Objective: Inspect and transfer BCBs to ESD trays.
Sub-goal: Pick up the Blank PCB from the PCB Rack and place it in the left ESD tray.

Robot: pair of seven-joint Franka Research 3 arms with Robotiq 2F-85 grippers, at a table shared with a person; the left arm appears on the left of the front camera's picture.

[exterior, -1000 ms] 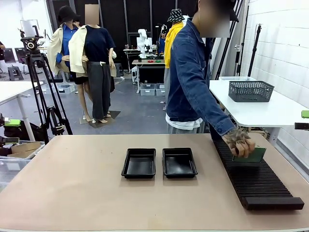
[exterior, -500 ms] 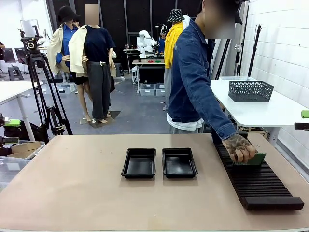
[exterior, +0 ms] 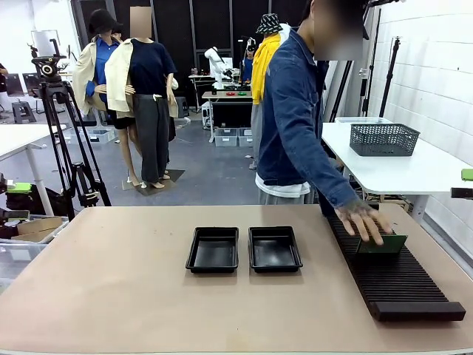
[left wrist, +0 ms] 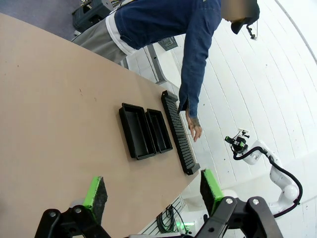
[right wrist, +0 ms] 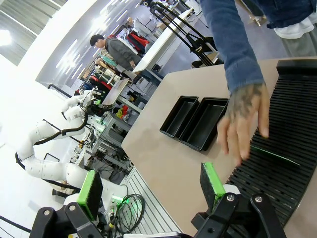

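A green BCB is slotted in the black rack under a person's open hand. The left gripper and right gripper are held spread.

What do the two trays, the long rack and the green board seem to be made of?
Trays: glossy black, likely moulded plastic; rims catch light. Rack: matte black, ribbed, probably plastic. Green board: thin, flat, looks like circuit-board laminate.
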